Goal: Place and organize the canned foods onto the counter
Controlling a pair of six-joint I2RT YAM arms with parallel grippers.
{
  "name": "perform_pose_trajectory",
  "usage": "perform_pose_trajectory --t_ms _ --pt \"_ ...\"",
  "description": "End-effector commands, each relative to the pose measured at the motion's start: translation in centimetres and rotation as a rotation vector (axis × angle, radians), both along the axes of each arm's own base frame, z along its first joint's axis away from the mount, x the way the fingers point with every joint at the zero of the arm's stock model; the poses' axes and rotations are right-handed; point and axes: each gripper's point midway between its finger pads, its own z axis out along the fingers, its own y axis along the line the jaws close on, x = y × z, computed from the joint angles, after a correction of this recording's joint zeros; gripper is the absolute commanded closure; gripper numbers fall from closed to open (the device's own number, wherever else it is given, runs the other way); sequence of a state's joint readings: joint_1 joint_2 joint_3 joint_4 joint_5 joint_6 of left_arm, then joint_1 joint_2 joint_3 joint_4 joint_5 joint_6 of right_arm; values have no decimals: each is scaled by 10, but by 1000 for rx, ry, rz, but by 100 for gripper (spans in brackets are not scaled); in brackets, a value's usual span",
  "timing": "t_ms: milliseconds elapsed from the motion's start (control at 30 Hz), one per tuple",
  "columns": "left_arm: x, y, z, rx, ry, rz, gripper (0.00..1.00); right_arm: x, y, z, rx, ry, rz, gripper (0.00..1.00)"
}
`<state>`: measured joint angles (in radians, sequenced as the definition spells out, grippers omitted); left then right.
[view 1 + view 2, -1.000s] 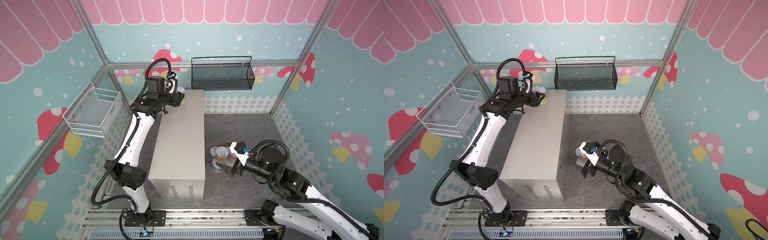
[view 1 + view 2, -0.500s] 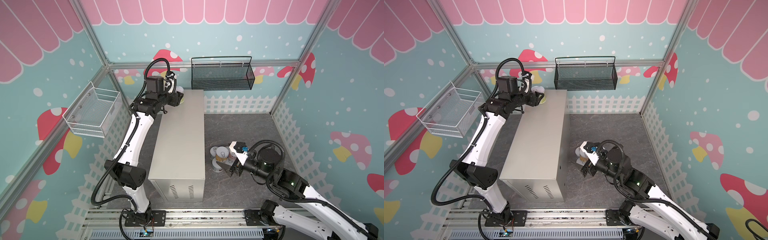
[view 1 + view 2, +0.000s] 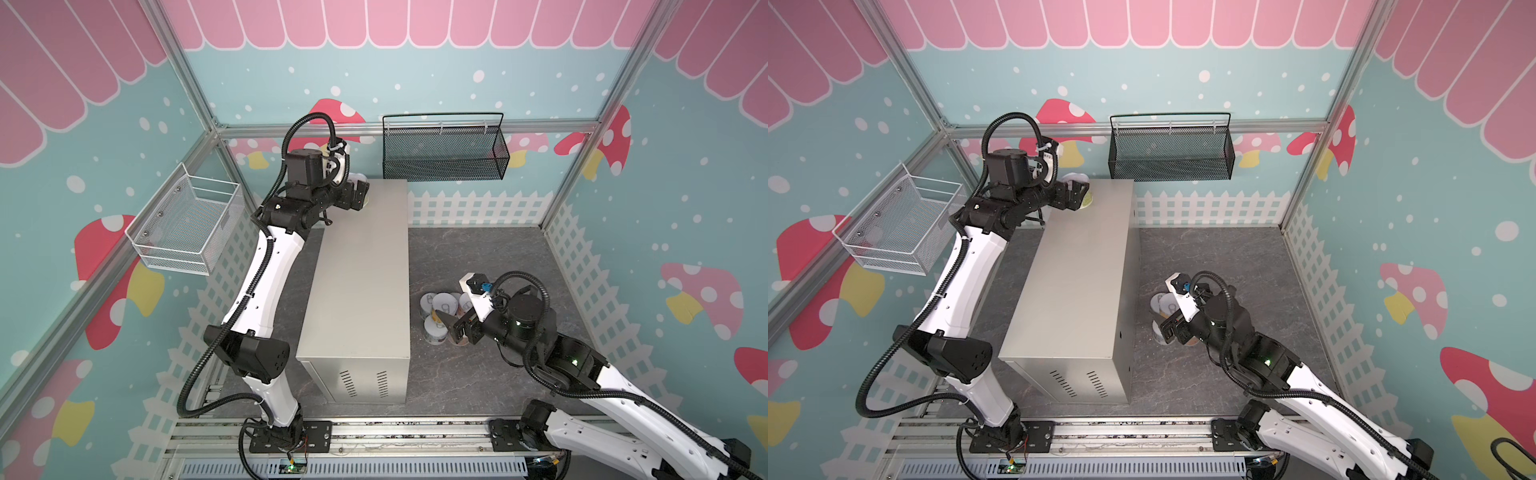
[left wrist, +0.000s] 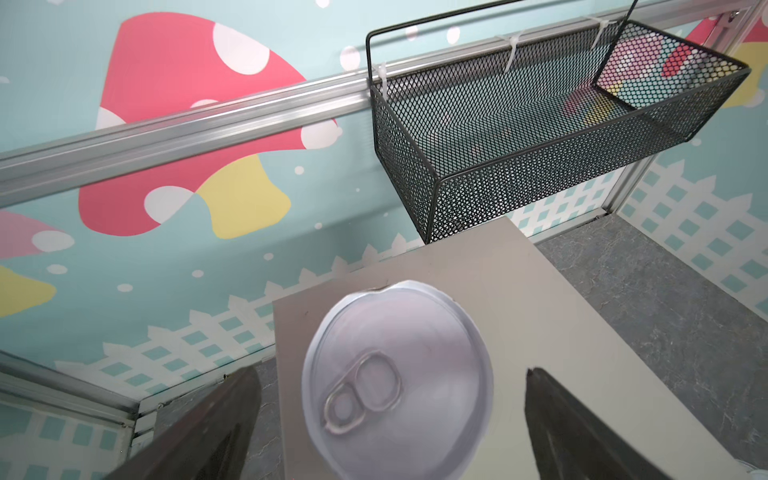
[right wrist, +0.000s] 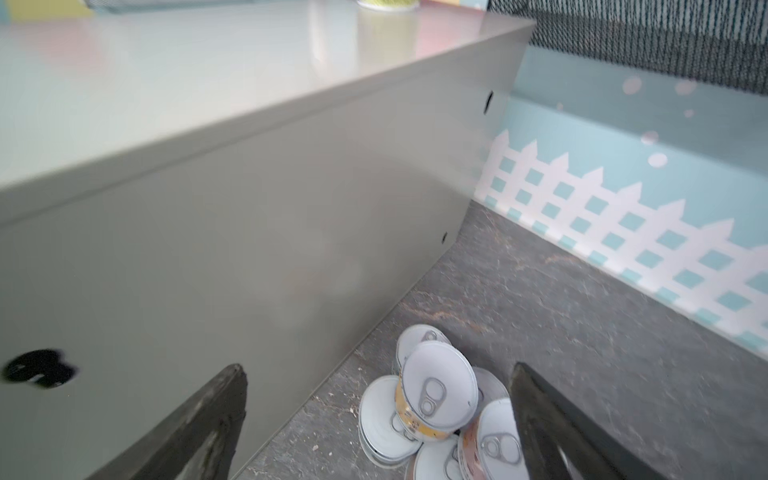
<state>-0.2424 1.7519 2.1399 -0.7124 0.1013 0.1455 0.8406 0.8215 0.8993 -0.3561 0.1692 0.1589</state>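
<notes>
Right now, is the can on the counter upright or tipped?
Upright: the can sits on the counter with its pull-tab lid facing up.

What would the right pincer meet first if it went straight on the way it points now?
Probably the side of the counter. It lies just ahead of the open right pincer, though depth is uncertain.

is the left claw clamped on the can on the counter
No, in the left wrist view the left claw has its fingers clear of the can on the counter, a gap on each side.
</notes>
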Motion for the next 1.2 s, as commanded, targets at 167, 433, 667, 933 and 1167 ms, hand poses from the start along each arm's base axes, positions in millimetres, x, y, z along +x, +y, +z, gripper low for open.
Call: perform_pose_trajectory --t_ms 167,433,667,933,1167 --pt "-78 25 30 -3 -9 39 1 18 -12 -11 3 94 -161 0" --pt "-175 5 12 -52 71 -142 1 36 -21 -22 -49 140 -257 0" --pt "-246 -38 -17 49 178 -346 1 61 -43 -39 -66 221 -342 1" --pt "-294 -70 -41 98 283 -515 1 76 -78 -54 -51 246 -359 1" --pt "-308 -103 -47 156 303 -591 1 76 -118 -75 -13 268 -369 1"
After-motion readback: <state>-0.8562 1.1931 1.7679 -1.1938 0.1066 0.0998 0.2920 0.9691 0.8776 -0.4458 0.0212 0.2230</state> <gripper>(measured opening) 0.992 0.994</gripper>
